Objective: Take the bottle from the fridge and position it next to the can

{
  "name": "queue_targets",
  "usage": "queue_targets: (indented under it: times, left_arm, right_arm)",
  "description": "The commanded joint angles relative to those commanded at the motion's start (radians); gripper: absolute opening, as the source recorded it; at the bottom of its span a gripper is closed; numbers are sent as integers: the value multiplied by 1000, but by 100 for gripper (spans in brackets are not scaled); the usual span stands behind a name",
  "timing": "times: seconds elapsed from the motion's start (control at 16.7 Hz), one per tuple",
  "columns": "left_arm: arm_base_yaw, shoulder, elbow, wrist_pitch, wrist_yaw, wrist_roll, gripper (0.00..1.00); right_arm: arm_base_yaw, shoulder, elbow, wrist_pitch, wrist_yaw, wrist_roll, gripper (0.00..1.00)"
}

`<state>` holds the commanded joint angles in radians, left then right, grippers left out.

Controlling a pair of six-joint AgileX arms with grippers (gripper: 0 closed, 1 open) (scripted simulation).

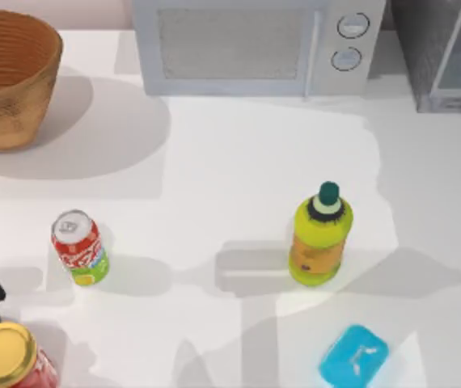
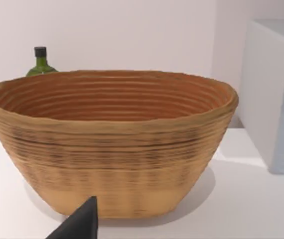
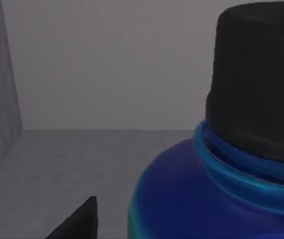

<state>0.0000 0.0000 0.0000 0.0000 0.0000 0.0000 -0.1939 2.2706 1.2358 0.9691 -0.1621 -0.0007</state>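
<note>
Bottle (image 3: pixel 221 199) inside grey fridge (image 3: pixel 82 74) (right wrist view), can (image 1: pixel 79 247) on table (image 1: pixel 238 162)

A woven basket (image 1: pixel 8 77) is sitting at the surface's (image 1: pixel 238 162) far left corner, beside a light grey microwave (image 1: pixel 255 44). A yellow-green bottle (image 1: pixel 319 238) is standing upright mid-surface, a blue soap-like block (image 1: pixel 353 356) lying near it. A gold-lidded red jar (image 1: pixel 8 360) is occupying the near left corner.

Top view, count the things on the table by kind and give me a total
Bottles: 1, yellow-green bottle
Cans: 1, red can
Jars: 1, gold-lidded jar
Baskets: 1, woven basket
Appliances: 2, microwave, fridge
Blue items: 1, blue object
Total: 7
</note>
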Motion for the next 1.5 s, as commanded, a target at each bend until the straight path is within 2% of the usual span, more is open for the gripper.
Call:
queue_targets:
  times: [0.24, 1.02, 1.5]
  left_arm:
    - [0, 0, 0, 0, 0, 0, 100]
    - [0, 0, 0, 0, 0, 0, 100]
    - [0, 0, 0, 0, 0, 0, 100]
  right_arm:
    - [1, 4, 6, -3, 1, 0, 100]
    - [1, 4, 6, -3, 1, 0, 2]
    - [1, 4, 6, -3, 1, 0, 0]
